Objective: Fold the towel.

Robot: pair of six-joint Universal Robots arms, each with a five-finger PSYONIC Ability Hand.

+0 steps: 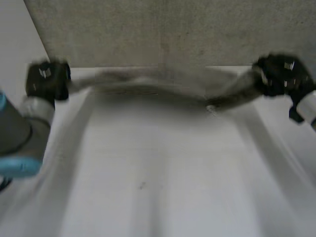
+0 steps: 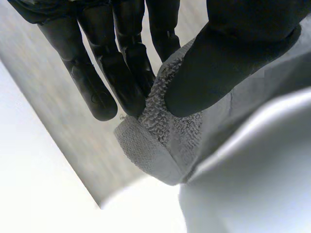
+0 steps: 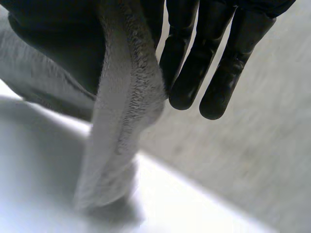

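Left hand (image 2: pixel 233 58) is sitting closest in its wrist view. Its thumb is pressing a corner of the towel (image 2: pixel 165 131) against the fingers (image 2: pixel 131 82), so this hand is grasping the towel at that corner. Cloth is showing as light grey with a nubbly weave, and a hemmed edge is visible just past the thumb tip. Beyond the pinch the corner is folding over on itself. Right hand (image 3: pixel 214 63) is doing likewise in its own wrist view: a bunched strip of towel is running between thumb and fingers and hanging down past the fingertips, so this hand is clamping the towel's other end. In the head view the two hands are sitting well apart, one at each end of the towel, over the white table (image 1: pixel 163 163). Towel is stretching between them as a rope-like band, sagging in the middle and dipping lowest toward the right-hand end. Whether it is touching the table there, cannot tell. Dark shadow is lying on the table just on the near side of the towel. Left arm (image 1: pixel 19 133) is coming in beside the towel's left end. Beyond the towel a grey speckled surface (image 1: pixel 173 29) is lying past the table's far edge.
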